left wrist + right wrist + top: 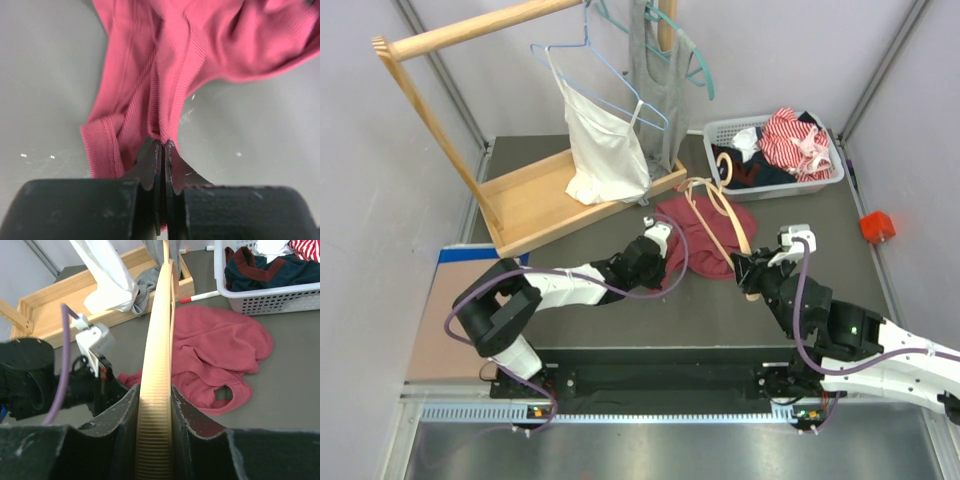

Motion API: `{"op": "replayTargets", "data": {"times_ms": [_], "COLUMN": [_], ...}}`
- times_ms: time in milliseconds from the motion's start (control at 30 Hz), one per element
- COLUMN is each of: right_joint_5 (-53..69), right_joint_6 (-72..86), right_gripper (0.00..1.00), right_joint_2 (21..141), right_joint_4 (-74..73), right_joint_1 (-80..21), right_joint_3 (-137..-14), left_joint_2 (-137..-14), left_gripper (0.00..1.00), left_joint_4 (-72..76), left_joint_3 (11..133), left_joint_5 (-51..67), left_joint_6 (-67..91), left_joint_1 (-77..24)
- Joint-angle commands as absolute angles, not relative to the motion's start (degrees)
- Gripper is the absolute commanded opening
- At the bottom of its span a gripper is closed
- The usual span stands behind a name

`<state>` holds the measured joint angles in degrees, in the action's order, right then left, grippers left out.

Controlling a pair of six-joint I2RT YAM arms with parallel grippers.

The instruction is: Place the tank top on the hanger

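The maroon tank top (705,238) lies crumpled on the dark table in the middle. My left gripper (665,252) is shut on a ribbed hem of the tank top (165,85) at its near left edge, fabric pinched between the fingertips (156,150). My right gripper (748,270) is shut on one arm of the tan wooden hanger (720,205), which is held in the air above the top, its hook toward the basket. In the right wrist view the hanger (159,350) runs straight away from the jaws, with the tank top (220,350) to its right.
A wooden rack (545,195) stands at back left with a white camisole (605,145) on a blue wire hanger and a grey top (655,70) on a teal hanger. A white laundry basket (775,180) of clothes sits at back right. A red block (876,226) lies far right.
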<state>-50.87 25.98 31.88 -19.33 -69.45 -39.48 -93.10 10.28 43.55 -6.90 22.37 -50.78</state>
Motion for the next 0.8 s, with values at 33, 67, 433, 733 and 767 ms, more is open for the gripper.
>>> {"op": "replayTargets", "data": {"times_ms": [33, 67, 433, 733, 767], "right_joint_5": [-49.1, -48.5, -39.9, -34.0, -33.7], "right_joint_6": [24.1, 23.3, 17.1, 16.4, 16.5], "right_gripper": [0.0, 0.0, 0.0, 0.0, 0.0], "right_joint_2": [31.1, 30.8, 27.9, 32.3, 32.5], "right_joint_4": [-19.4, -19.4, -18.1, -21.4, -21.4], "right_joint_1": [-69.3, -69.3, -69.3, -69.3, -69.2], "right_joint_3": [-43.5, -43.7, -45.5, -47.1, -47.0], "left_joint_2": [-86.6, -86.2, -86.7, -87.8, -87.9], "left_gripper": [0.0, 0.0, 0.0, 0.0, 0.0], "left_joint_4": [7.1, 6.2, 8.7, 12.7, 12.7], "left_joint_3": [48.9, 49.5, 49.5, 49.1, 49.4], "left_joint_5": [-9.4, -9.3, 6.9, 10.3, 10.3], "left_joint_6": [20.3, 20.0, 25.3, 27.9, 27.9], "left_joint_1": [-49.1, -48.5, -30.4, -23.9, -23.7]}}
